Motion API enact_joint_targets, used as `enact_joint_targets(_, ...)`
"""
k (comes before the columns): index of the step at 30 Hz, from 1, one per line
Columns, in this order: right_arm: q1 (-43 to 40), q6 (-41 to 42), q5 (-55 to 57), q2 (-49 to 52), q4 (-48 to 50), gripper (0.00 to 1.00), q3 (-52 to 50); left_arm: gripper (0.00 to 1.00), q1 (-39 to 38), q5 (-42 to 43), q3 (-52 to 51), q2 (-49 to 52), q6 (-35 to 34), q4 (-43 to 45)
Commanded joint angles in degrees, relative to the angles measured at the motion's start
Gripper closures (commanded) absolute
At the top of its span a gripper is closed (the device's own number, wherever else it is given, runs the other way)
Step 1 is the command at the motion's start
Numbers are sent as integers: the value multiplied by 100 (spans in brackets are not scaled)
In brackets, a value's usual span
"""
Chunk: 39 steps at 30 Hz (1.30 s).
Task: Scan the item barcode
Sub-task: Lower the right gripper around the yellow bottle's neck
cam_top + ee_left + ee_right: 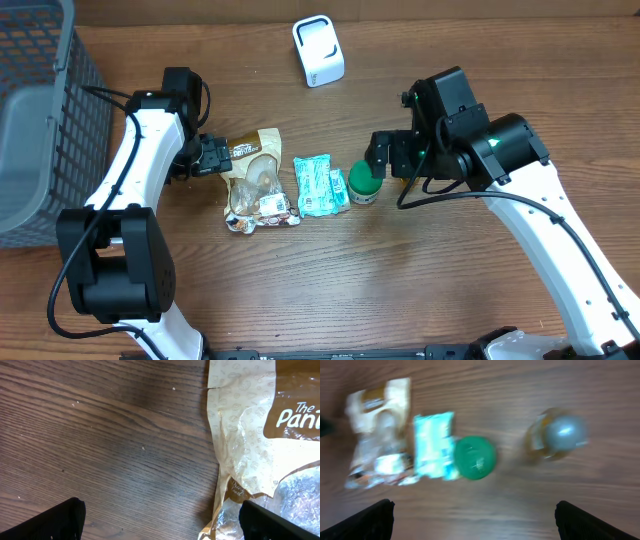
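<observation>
The tan snack bag (258,180) lies flat on the middle of the counter (500,60), its top edge just beside the left tool (218,157), whose jaws stand wide and empty. Just right of the bag lies a teal packet (320,186), then a green-lidded tub (363,183) below the right tool (380,152), also wide and empty. A blurred silver-lidded jar (560,435) stands further right. The white scanner (318,50) sits well beyond the row, with a grey basket (40,120) at the left edge.

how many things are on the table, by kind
packets: 2, tan bag, teal packet
jars: 2, green-lid jar, silver-lid jar (right wrist view only, blurred)
scanner: 1
basket: 1
total: 6
</observation>
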Motion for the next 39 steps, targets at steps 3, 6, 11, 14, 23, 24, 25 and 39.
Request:
enact_joint_targets(3,2,-184,1235,-2,214,0,26,0,15,-57,85,39,107,2)
enact_joint_targets(6,2,-188,1294,59,382,0,26,1,15,-55,85,39,107,2)
enact_joint_targets(11,2,-186,1624,328,595,0,26,0,15,-57,85,39,107,2)
enact_joint_targets(14,-50,-186,1786,575,708,0,26,0,15,-57,83,39,107,2)
enact_joint_targets(23,-557,-188,1679,1213,951,0,26,0,15,-57,85,39,107,2)
enact_joint_targets(24,-612,-188,1576,1283,944,0,26,0,15,-55,83,39,107,2)
enact_joint_targets(25,-647,-190,1484,1327,933,0,26,0,15,-57,85,39,107,4)
enact_joint_targets(39,-678,-328,1086,1473,-396,0,1611,0,15,-57,85,39,107,2)
